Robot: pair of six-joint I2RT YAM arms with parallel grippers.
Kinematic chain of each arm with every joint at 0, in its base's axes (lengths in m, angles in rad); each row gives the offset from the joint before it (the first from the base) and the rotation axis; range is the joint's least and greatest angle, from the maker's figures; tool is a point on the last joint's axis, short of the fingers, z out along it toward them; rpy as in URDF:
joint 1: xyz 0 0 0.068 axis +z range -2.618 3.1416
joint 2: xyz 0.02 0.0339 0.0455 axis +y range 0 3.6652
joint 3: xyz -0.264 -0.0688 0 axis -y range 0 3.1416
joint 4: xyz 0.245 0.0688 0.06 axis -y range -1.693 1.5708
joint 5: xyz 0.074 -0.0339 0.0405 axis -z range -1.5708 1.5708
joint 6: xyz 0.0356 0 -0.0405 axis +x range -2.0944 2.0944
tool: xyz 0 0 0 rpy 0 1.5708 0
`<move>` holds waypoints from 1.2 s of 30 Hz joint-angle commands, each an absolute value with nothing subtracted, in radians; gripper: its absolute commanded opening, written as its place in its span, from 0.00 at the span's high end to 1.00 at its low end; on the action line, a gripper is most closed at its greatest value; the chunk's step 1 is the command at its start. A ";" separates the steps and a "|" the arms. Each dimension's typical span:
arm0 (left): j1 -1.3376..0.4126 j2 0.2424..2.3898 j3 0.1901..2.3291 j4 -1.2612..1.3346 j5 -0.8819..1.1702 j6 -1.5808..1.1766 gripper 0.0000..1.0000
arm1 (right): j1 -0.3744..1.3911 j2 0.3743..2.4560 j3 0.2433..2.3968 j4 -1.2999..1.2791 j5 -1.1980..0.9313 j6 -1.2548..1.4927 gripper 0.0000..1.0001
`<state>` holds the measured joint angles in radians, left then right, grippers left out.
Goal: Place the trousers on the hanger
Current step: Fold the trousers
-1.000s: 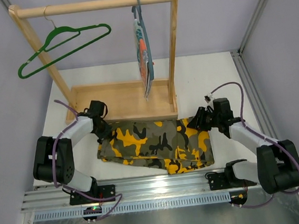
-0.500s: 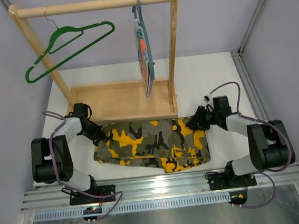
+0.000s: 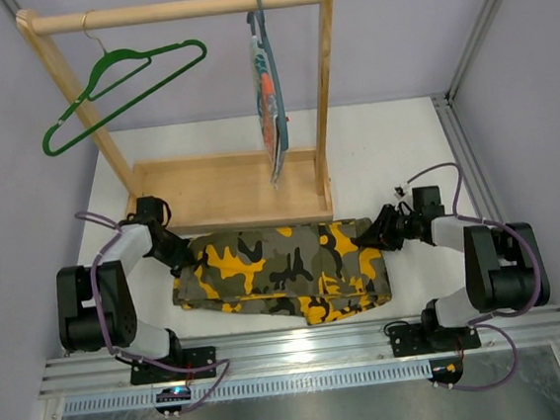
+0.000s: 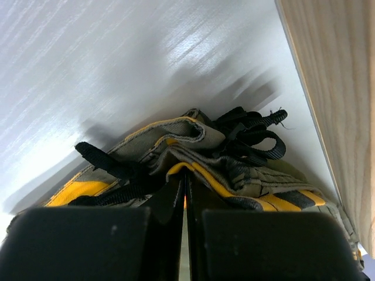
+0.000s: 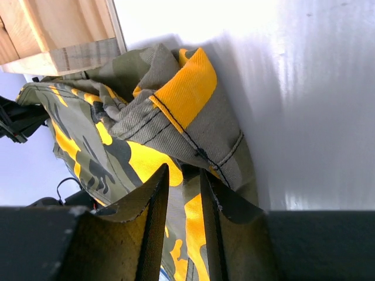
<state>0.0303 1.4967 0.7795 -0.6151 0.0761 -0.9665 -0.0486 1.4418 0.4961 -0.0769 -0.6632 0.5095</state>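
The camouflage trousers (image 3: 281,274) lie folded flat on the white table, in front of the wooden rack. My left gripper (image 3: 178,261) is at their left end. In the left wrist view the left gripper (image 4: 185,175) is shut, pinching the trousers' edge (image 4: 258,175) beside black belt loops. My right gripper (image 3: 378,234) is at their right end. In the right wrist view the right gripper (image 5: 184,172) is partly open at a fold of the trousers (image 5: 181,93). The green hanger (image 3: 119,86) hangs tilted on the rack's top rail, far from both grippers.
The wooden rack stands behind the trousers, with its base (image 3: 229,190) and top rail (image 3: 171,10). A striped cloth (image 3: 269,92) hangs from the rail on a grey-blue hanger. The rack base edge (image 4: 334,88) runs close beside the left gripper.
Both grippers have moved outward and a little toward the near edge, at the trousers' ends. The trousers now lie a little further left. The green hanger has swung slightly.
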 commanded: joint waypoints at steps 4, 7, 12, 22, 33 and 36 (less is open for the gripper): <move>0.058 1.516 0.718 -0.810 -0.193 -0.940 1.00 | -0.055 1.393 0.553 -0.158 -0.534 0.460 0.67; 0.057 1.450 0.765 -0.834 -0.163 -0.942 0.94 | -0.054 1.310 0.629 -0.262 -0.497 0.459 0.65; 0.057 1.335 0.828 -0.884 -0.175 -0.936 0.85 | -0.054 1.298 0.698 -0.288 -0.561 0.477 0.65; 0.034 1.200 0.709 -0.557 0.222 -0.923 0.77 | -0.049 1.285 0.687 -0.218 -0.736 0.525 0.85; 0.020 1.474 0.807 -0.578 0.136 -0.887 0.82 | -0.044 1.491 0.652 -0.054 -0.615 0.558 0.85; 0.020 1.482 0.764 -0.537 0.153 -0.894 0.82 | -0.044 1.555 0.658 -0.040 -0.595 0.546 0.85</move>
